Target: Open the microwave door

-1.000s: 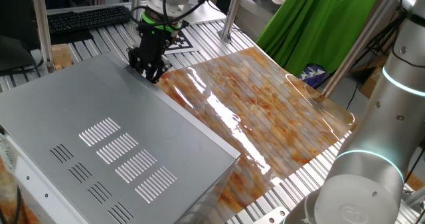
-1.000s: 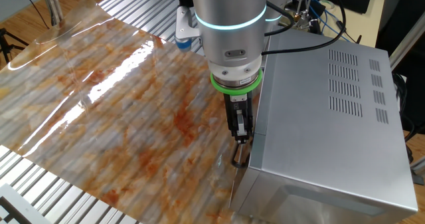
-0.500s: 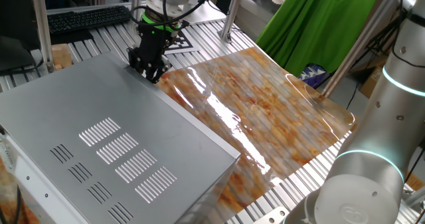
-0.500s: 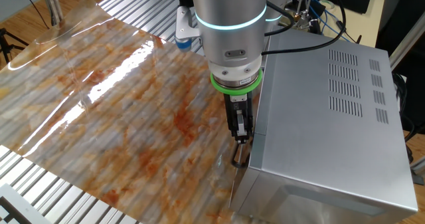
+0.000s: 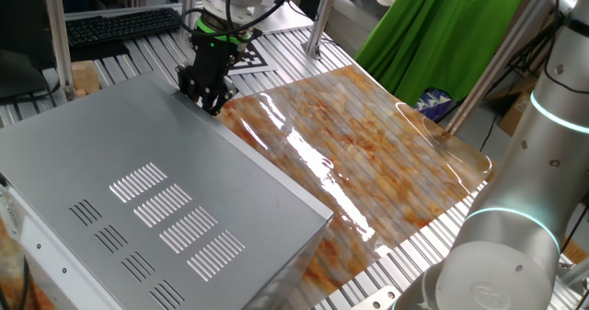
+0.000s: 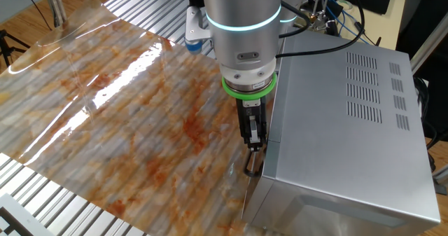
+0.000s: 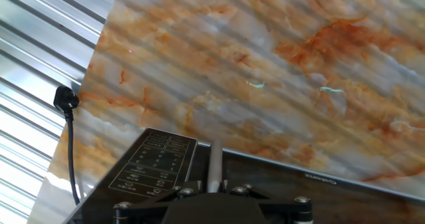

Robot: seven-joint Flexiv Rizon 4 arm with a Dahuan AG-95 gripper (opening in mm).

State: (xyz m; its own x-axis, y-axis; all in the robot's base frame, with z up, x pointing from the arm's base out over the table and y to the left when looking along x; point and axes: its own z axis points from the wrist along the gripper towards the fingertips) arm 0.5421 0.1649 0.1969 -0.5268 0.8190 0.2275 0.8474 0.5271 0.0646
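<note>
Marbled board (image 6: pixel 126 117) under microwave (image 6: pixel 343 145); door (image 7: pixel 265 184) lettering too small; claw (image 6: pixel 253 146) state unclear.

Count: 1 of each main item, vents in groups.

1 microwave (image 5: pixel 138 209) w/ 1 microwave door (image 7: pixel 279 184); 1 marbled board (image 5: pixel 368 154) on the slatted surface (image 6: pixel 42 201). 1 arm (image 6: pixel 241 26) w/ 1 claw (image 6: pixel 252 162). Casing top in one fixed view: 4 pale vent-slit groups (image 5: pixel 179 220) plus approx. 4 dark ones beside them, last cut by frame edge. 1 black plug (image 7: pixel 65 99) w/ 1 cable. 1 green cloth (image 5: pixel 442 25), 1 keyboard (image 5: pixel 120 25).
</note>
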